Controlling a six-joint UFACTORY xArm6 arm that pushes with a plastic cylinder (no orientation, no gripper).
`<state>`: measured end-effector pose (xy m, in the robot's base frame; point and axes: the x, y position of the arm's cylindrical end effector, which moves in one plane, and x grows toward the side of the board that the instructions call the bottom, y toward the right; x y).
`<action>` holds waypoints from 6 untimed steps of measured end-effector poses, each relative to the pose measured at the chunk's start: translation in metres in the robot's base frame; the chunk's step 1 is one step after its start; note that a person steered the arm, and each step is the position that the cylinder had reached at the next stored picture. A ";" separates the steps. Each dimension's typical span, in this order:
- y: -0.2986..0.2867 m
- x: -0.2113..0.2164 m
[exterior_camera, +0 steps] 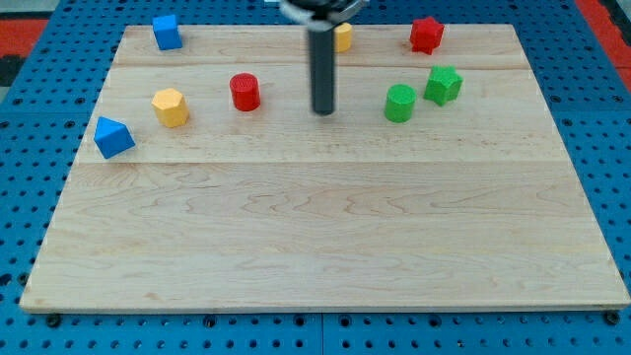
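Note:
My dark rod comes down from the view's top and my tip [323,110] rests on the wooden board [315,237] in its upper middle. Nothing touches it. Nearest are the red cylinder [245,92] to its left and the green cylinder [399,103] to its right. A green star-shaped block [444,85] sits just beyond the green cylinder. A yellow block [342,36] is partly hidden behind the rod, above the tip.
A red star-shaped block [426,34] lies at the top right. A yellow hexagonal block [170,106], a blue wedge-like block [112,137] and a blue cube [167,32] are on the left side. Blue pegboard [30,118] surrounds the board.

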<state>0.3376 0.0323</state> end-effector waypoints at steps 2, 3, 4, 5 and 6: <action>0.100 0.047; 0.134 0.064; 0.092 0.020; 0.138 0.025; 0.191 0.053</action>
<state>0.3911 0.2230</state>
